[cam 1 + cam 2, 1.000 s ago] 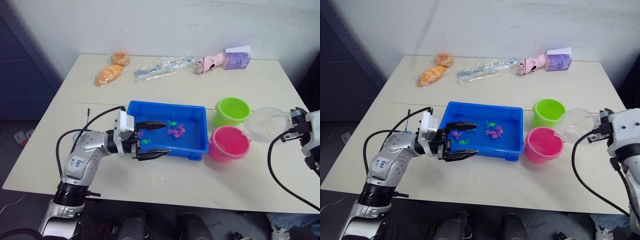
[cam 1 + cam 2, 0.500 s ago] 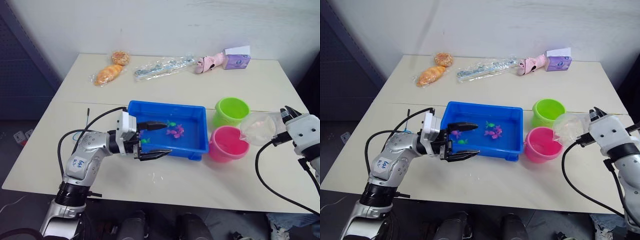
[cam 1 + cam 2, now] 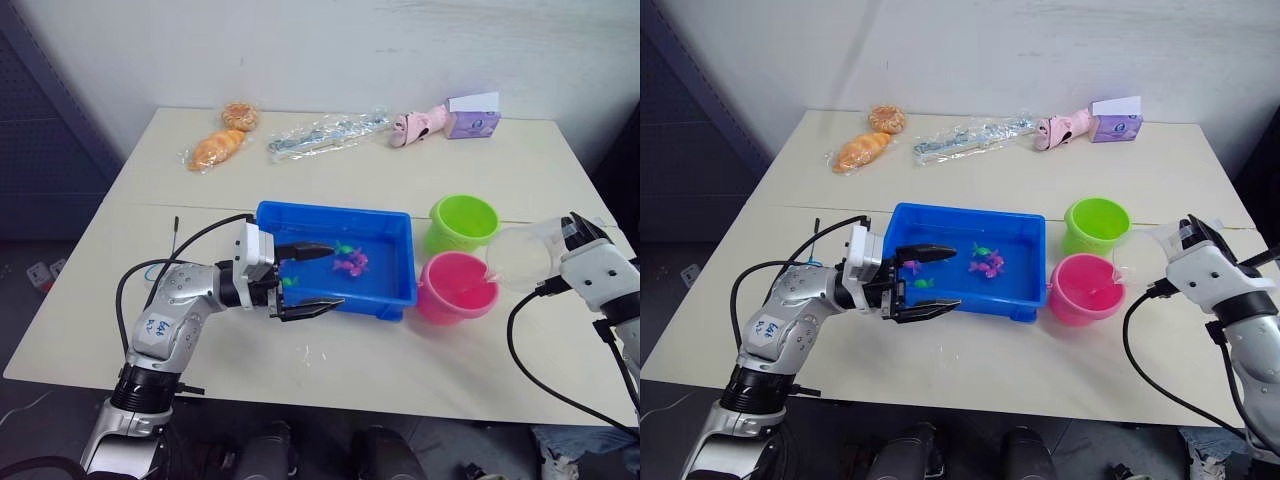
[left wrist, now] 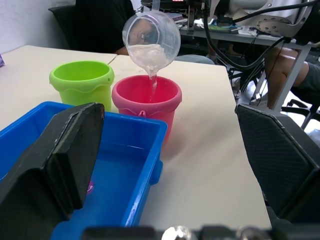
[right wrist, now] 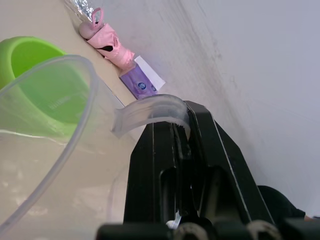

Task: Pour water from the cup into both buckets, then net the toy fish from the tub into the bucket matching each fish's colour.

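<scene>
On the desk (image 3: 520,180), the tub (image 3: 400,290) sits at frame centre. Lower left, the left gripper (image 3: 304,279) has its jaws spread. At right, the right gripper (image 5: 182,150), jaws pinching the cup (image 4: 151,39), tips water into the pink bucket (image 4: 145,100).

Left tool (image 3: 306,278) agape, right tool (image 5: 180,131) clamped.

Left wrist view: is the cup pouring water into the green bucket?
No, the tilted cup sends its stream of water into the pink bucket, while the green bucket beside it gets none.
</scene>
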